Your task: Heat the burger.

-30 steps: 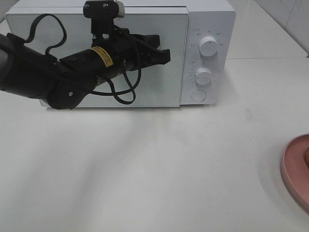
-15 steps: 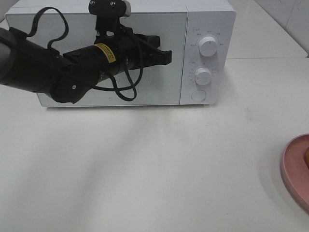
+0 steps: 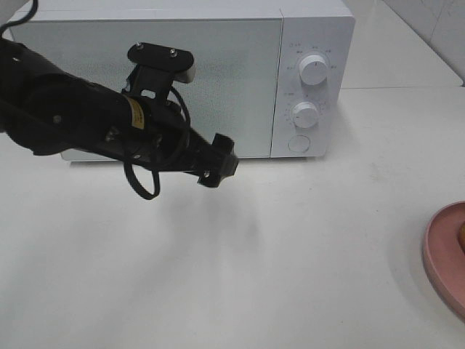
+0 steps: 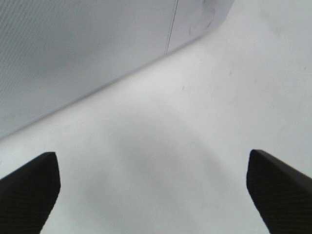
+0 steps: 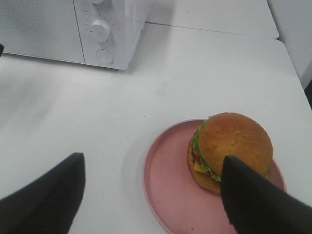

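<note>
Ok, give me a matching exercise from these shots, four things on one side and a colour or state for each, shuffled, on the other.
Things:
1. burger
2. plate
3. microwave door
4. left gripper

States:
A. closed
B. pink
C. open, holding nothing
D. sitting on the plate, golden-brown bun on top

Pairs: 1-D, 2-B, 3-A, 4-C

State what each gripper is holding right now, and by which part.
Nothing is held. The left gripper has open jaws over bare table; the right gripper hangs open above the burger, not touching it.
</note>
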You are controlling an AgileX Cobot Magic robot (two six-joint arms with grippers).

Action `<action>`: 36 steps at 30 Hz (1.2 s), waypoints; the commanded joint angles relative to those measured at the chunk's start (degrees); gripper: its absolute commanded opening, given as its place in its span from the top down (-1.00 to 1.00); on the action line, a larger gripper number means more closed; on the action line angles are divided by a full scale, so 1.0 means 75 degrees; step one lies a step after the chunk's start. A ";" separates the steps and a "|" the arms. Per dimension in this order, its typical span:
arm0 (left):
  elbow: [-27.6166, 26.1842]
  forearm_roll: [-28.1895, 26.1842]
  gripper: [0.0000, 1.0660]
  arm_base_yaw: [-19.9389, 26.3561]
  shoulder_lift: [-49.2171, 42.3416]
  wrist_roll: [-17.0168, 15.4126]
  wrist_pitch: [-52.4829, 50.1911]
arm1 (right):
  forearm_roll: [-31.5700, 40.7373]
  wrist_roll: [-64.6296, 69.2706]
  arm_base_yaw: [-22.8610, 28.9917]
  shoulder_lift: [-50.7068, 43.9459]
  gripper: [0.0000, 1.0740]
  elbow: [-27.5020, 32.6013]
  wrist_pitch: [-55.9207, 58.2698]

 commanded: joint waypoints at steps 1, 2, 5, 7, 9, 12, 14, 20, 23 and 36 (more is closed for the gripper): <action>0.0031 -0.0069 -0.88 -0.0053 -0.0283 -0.0031 0.1207 | -0.0008 0.0000 -0.0061 -0.0206 -0.42 0.0023 -0.0061; 0.0031 -0.0076 -0.88 -0.0053 -0.0481 -0.0031 0.2246 | -0.0008 0.0000 -0.0061 -0.0206 -0.42 0.0023 -0.0061; 0.0031 -0.0107 -0.88 -0.0053 -0.0733 -0.0023 0.3560 | -0.0008 0.0000 -0.0061 -0.0206 -0.42 0.0023 -0.0061; 0.0031 -0.0107 -0.88 -0.0053 -0.0817 -0.0023 0.4026 | -0.0008 0.0000 -0.0061 -0.0206 -0.42 0.0023 -0.0061; 0.0031 -0.0107 -0.88 -0.0053 -0.0993 -0.0023 0.4744 | -0.0008 0.0000 -0.0061 -0.0206 -0.42 0.0023 -0.0061; 0.0031 -0.0122 -0.88 -0.0046 -0.1276 -0.0069 0.5539 | -0.0008 0.0000 -0.0061 -0.0206 -0.42 0.0023 -0.0061; 0.0031 -0.0122 -0.88 -0.0015 -0.1482 -0.0145 0.5844 | -0.0008 0.0000 -0.0061 -0.0206 -0.42 0.0023 -0.0061; 0.0031 -0.0267 -0.88 0.0749 -0.2322 -0.0122 0.6547 | -0.0008 0.0000 -0.0061 -0.0206 -0.42 0.0023 -0.0061; 0.0031 -0.0328 -0.88 0.1482 -0.2781 0.0115 0.6807 | -0.0008 0.0000 -0.0061 -0.0206 -0.42 0.0023 -0.0061; 0.0031 -0.0596 -0.88 0.4813 -0.4629 0.1001 0.7991 | -0.0008 0.0000 -0.0061 -0.0206 -0.42 0.0023 -0.0061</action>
